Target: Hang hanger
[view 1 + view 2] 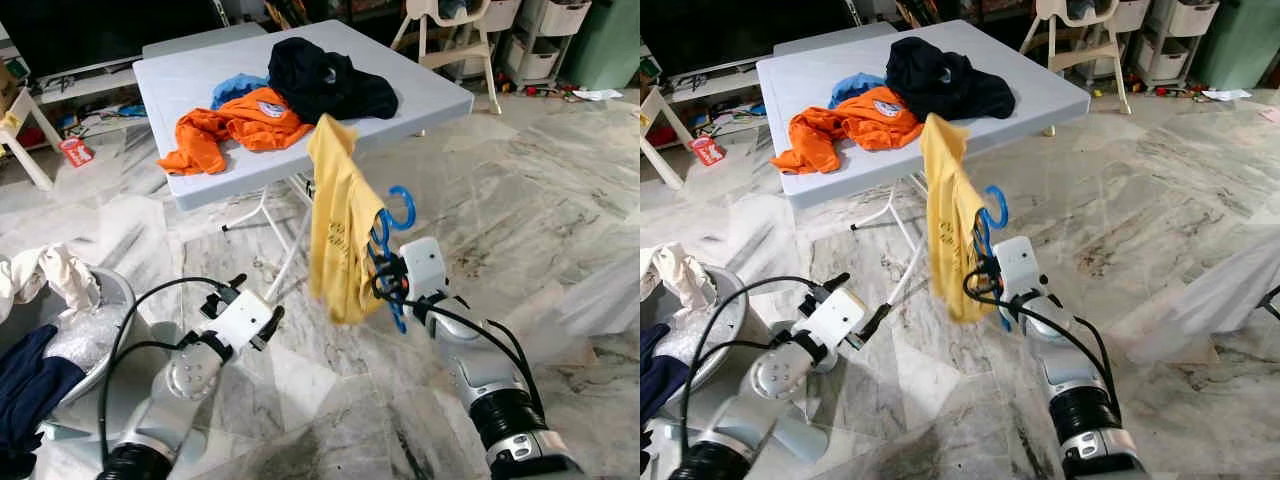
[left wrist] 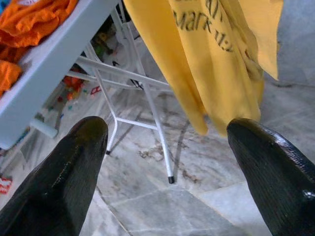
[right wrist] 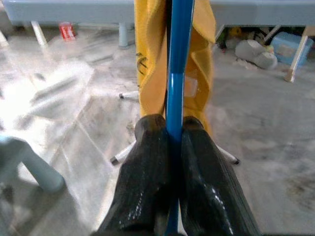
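A: Firstly, item one: blue hanger [image 1: 392, 232], stiff plastic by the look of it, carrying a yellow T-shirt [image 1: 336, 225]. Location?

B: Held up in the air just off the near edge of the grey folding table [image 1: 420, 92]. The right gripper [image 3: 170, 129] has its two fingers pinched tight on the hanger's bar; the hook [image 1: 403, 207] stands free above it.

A: Handling notes?

B: Likely light. The hanger is rigid and smooth, so it could slip or twist between the pads. The shirt is soft, bunched to one side, and would swing and could slide off if tilted. Best hold: the bar, as now, leaving the hook free for a rail.

A: Item two: left gripper [image 2: 167, 162]?

B: Low, near the table's white legs [image 2: 147, 105], fingers spread wide, holding nothing, pointing towards the shirt's hem.

A: Sundries?

B: Orange garment [image 1: 235, 125] and black garment [image 1: 325, 75] on the table; a basin [image 1: 100, 330] of laundry on a pale stool.
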Tool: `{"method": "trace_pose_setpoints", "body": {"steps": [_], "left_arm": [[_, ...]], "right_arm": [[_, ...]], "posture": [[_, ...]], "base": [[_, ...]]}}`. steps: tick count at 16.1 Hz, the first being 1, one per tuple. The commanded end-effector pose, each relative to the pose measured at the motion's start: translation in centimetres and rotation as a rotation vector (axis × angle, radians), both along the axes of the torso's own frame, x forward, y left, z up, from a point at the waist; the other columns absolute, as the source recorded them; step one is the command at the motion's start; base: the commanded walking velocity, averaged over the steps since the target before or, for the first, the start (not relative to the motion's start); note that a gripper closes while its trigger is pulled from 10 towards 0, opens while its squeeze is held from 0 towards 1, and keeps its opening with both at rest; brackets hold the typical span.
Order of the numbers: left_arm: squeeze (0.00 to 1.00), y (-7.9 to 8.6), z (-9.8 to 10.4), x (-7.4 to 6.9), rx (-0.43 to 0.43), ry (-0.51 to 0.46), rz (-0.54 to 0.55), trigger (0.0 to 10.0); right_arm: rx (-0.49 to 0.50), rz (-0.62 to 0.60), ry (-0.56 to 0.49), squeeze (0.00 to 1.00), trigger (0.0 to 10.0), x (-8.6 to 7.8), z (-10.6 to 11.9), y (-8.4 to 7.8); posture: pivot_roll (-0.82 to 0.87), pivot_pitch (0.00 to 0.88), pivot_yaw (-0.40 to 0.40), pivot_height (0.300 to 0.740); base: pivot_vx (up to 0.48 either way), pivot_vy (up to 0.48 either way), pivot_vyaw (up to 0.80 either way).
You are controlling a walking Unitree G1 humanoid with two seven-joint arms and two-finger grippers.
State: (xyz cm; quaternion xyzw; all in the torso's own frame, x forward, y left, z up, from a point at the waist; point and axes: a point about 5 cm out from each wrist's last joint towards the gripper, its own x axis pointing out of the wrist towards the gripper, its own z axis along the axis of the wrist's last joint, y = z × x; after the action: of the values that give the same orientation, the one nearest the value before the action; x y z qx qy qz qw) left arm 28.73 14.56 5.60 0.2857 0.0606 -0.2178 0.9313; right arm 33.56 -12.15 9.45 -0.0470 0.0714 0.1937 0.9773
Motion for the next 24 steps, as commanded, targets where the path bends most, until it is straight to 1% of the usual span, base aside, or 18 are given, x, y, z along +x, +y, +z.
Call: {"method": "trace_pose_setpoints", "body": {"steps": [1,2,4,5,8,9,10,12,13,15,17,18,19,20,21,23,24], "left_arm": [[0.0,0.1,-0.4,0.0,-0.01,0.017,0.032,10.0],[0.0,-0.5,-0.4,0.2,-0.028,0.011,0.03,10.0],[0.0,-1.4,-0.3,0.5,-0.039,0.008,0.018,10.0],[0.0,-2.3,-0.2,0.8,-0.05,0.004,0.003,10.0],[0.0,-3.5,-0.1,1.3,-0.078,0.01,-0.018,10.0],[0.0,-4.1,-0.2,1.3,-0.07,0.015,-0.037,10.0],[0.0,-4.6,-0.5,1.3,-0.057,0.02,-0.05,10.0],[0.0,-5.3,-1.0,1.2,-0.06,0.043,-0.061,10.0],[0.0,-5.6,-1.1,1.1,-0.075,0.053,-0.067,10.0],[0.0,-6.9,-1.3,0.9,-0.121,0.069,-0.094,10.0],[0.0,-7.2,-1.4,1.0,-0.137,0.069,-0.086,10.0],[0.0,-7.2,-1.3,1.5,-0.12,0.05,-0.05,10.0],[0.0,-7.2,-1.2,1.8,-0.113,0.041,-0.029,10.0],[0.0,-7.1,-1.1,2.4,-0.11,0.043,0.009,10.0],[0.0,-7.1,-1.1,2.7,-0.112,0.049,0.022,10.0],[0.0,-6.9,-0.9,2.9,-0.111,0.033,0.034,10.0],[0.0,-6.5,-0.4,3.1,-0.113,-0.001,0.05,10.0]], "right_arm": [[0.056,0.028,-0.057,0.0,0.0,0.2,1.9,0.9],[0.067,0.062,-0.058,0.0,0.0,-0.2,2.3,1.6],[0.104,0.09,-0.063,0.0,0.0,-0.6,3.2,2.2],[0.12,0.118,-0.079,0.0,0.0,-0.8,4.1,2.7],[0.146,0.115,-0.107,0.0,0.0,-0.9,4.9,2.7],[0.162,0.12,-0.122,0.0,0.0,-0.9,5.6,2.8],[0.173,0.119,-0.142,0.0,0.0,-0.8,6.4,2.9],[0.171,0.121,-0.163,0.0,0.0,-0.3,7.6,3.2],[0.173,0.123,-0.166,0.0,0.0,-0.2,7.9,3.3],[0.186,0.128,-0.172,0.0,0.0,0.1,9.1,3.8],[0.21,0.122,-0.163,0.0,0.0,0.2,9.6,4.0],[0.188,0.138,-0.163,0.0,0.0,0.0,10.1,4.4],[0.187,0.146,-0.162,0.0,0.0,-0.1,10.3,4.5],[0.189,0.165,-0.157,0.0,0.0,-0.3,10.9,4.7],[0.184,0.176,-0.156,0.0,0.0,-0.4,11.1,4.7],[0.171,0.175,-0.152,0.0,0.0,-0.5,10.6,4.4],[0.147,0.183,-0.147,0.0,0.0,-1.0,9.7,4.1]], "posture": [[-0.07,0.028,0.081,0.74],[-0.08,0.026,0.079,0.74],[-0.09,0.025,0.08,0.74],[-0.1,0.023,0.081,0.74],[-0.12,0.017,0.09,0.74],[-0.13,0.016,0.094,0.74],[-0.14,0.015,0.096,0.74],[-0.15,0.016,0.099,0.74],[-0.16,0.017,0.096,0.74],[-0.17,0.018,0.091,0.74],[-0.17,0.019,0.09,0.74],[-0.18,0.02,0.086,0.74],[-0.18,0.02,0.086,0.74],[-0.19,0.016,0.088,0.74],[-0.19,0.012,0.093,0.74],[-0.19,0.01,0.099,0.74],[-0.19,0.008,0.104,0.74]], "base": [[0.0,0.0,0.0],[0.0,0.0,0.0],[0.0,0.0,0.0],[0.0,0.0,0.0],[0.0,0.0,0.0],[0.0,0.0,0.0],[0.0,0.0,0.0],[0.0,0.0,0.0],[0.0,0.0,0.0],[0.0,0.0,0.0],[0.0,0.0,0.0],[0.0,0.0,0.0],[0.0,0.0,0.0],[0.0,0.0,0.0],[0.0,0.0,0.0],[0.0,0.0,0.0],[0.0,0.0,0.0]]}}
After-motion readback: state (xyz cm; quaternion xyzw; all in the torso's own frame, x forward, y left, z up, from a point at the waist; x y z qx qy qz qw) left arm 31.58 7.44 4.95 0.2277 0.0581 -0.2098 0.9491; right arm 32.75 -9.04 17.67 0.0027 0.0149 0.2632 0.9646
